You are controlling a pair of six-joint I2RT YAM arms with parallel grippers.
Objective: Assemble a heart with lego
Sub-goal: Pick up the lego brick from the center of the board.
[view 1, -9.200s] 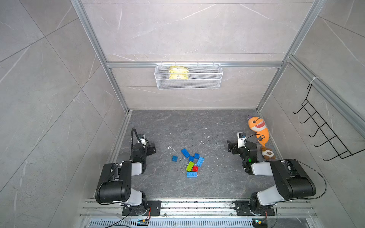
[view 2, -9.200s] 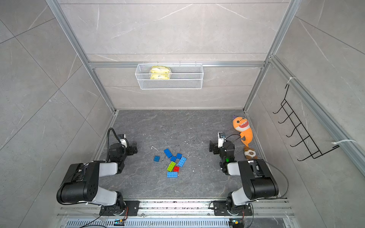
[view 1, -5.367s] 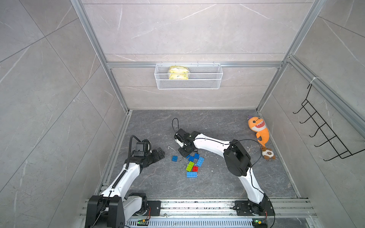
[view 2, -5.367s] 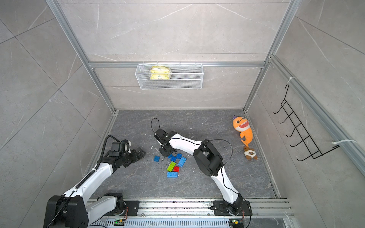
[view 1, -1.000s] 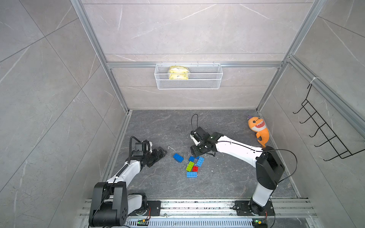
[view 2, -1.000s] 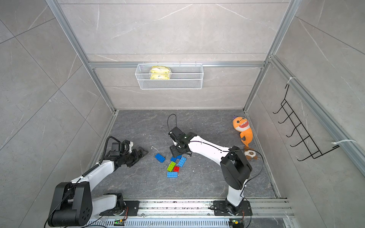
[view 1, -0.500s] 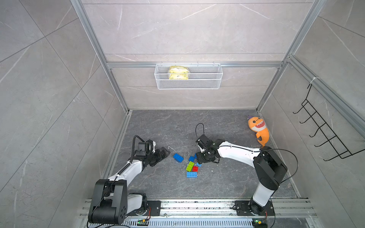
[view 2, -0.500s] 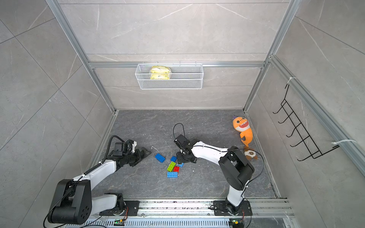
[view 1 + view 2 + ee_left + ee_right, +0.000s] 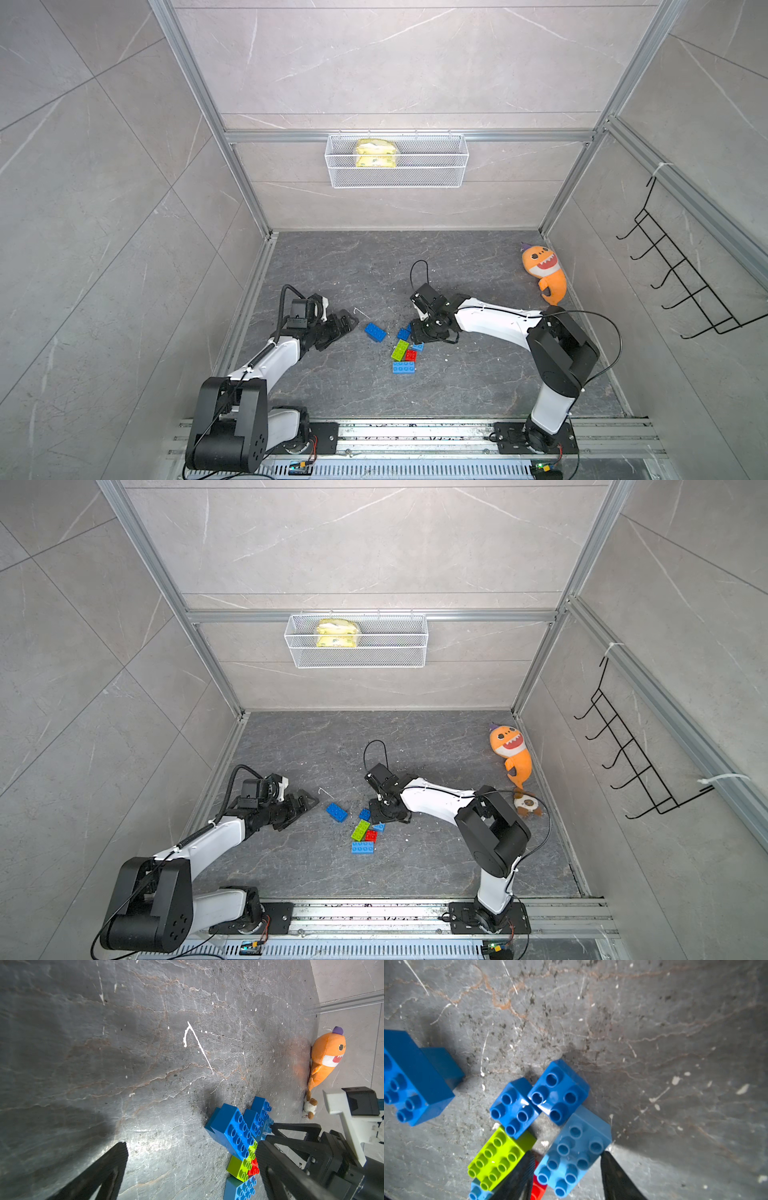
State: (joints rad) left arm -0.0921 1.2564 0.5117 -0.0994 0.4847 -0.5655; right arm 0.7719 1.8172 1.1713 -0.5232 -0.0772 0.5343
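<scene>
Lego bricks (image 9: 401, 351) sit in a loose clump at lower centre of both top views, all studs up, on the dark tabletop (image 9: 374, 266).

- **Lime green brick** (image 9: 400, 349): long axis runs lower left to upper right.
- **Small red brick** (image 9: 410, 355): touches the green one's right side.
- **Light blue long brick** (image 9: 403, 367): just below those two, long axis level across the frame.
- **Dark blue square brick** (image 9: 513, 1107): sits at the green's upper end.
- **Second dark blue square brick** (image 9: 558, 1091): corner to corner with the first.
- **Second light blue brick** (image 9: 577, 1140): flat on the tabletop beside the red one, long axis about parallel to the green's. It is mostly hidden under the wrist in the top views.
- **Dark blue long brick** (image 9: 375, 332): apart, left of the clump, long axis upper left to lower right. In the wrist views a lower blue block juts from one end.

Right tool (image 9: 566, 1153) is about half open, one finger on each long side of the second light blue brick. A sliver of gap shows on the red side, and the brick is not lifted.

Left tool (image 9: 348, 322) is wide open and holds nothing. It points right toward the dark blue long brick and stops short of it.

Orange plush shark (image 9: 544, 270) lies at the tabletop's right edge, head toward the top of the frame. Wire basket (image 9: 436, 174) hangs on the back wall with a yellow packet (image 9: 375, 153) inside.
</scene>
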